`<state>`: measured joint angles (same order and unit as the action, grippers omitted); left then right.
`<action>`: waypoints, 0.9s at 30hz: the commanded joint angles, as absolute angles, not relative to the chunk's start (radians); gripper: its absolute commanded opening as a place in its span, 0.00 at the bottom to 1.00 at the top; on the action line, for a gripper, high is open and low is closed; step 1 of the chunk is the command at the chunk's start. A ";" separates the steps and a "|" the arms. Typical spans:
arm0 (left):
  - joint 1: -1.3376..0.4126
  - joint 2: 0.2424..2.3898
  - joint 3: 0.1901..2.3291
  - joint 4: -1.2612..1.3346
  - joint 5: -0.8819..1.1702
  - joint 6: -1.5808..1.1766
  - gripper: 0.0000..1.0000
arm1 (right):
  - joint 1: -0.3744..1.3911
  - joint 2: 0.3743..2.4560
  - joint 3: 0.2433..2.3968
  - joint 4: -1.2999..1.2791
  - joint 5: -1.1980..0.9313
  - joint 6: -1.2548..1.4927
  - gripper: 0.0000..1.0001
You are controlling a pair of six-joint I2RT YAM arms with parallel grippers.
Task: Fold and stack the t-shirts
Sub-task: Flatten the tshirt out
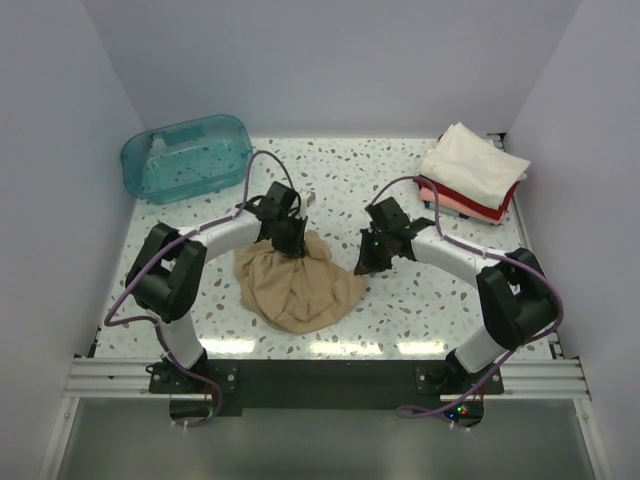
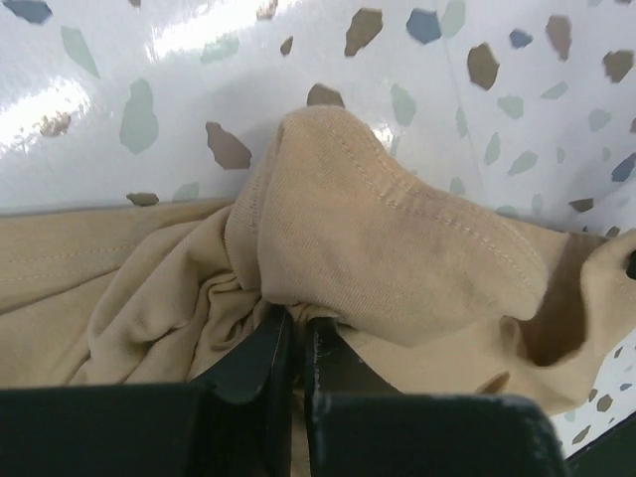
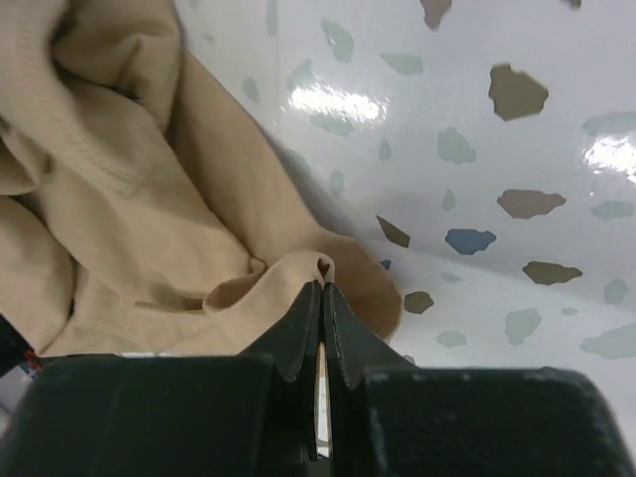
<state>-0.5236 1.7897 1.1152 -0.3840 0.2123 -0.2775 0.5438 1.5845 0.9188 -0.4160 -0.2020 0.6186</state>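
Left gripper: jaws clenched almost together on a bunched fold of the tan t-shirt. A stitched hem humps over the tips and hides the contact itself.

Right gripper: jaws pressed tight, with a small nub of the same shirt's edge caught at the tips.

Cloth: soft matte knit, deeply creased, fine rib showing up close.

From above, the shirt lies in a crumpled, rounded heap at mid-table between the arms. It rises to a peak under the left gripper. Sleeves and neck cannot be made out.

Table: glossy white terrazzo with grey, brown and blue flecks and patches of glare.

Far right corner: a folded stack, well apart from the heap. The cream-white t-shirt is on top, slightly askew. Of the pink t-shirt and red t-shirt below it, only edges show.

Far left corner: translucent teal tub with rounded corners.
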 commanded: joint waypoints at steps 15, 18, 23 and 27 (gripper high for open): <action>-0.077 1.431 1.566 -0.278 0.509 -0.520 0.00 | 0.247 1.583 1.914 -0.830 -0.100 0.399 0.00; -0.002 1.294 1.422 -0.352 0.439 -0.508 0.02 | 0.245 1.479 1.829 -0.778 -0.060 0.408 0.00; 0.072 1.088 1.073 -0.546 0.063 -0.526 0.47 | 0.244 1.240 1.411 -0.673 -0.054 0.454 0.00; 0.097 1.006 0.901 -0.604 -0.046 -0.586 0.87 | 0.244 1.151 1.102 -0.629 -0.162 0.509 0.00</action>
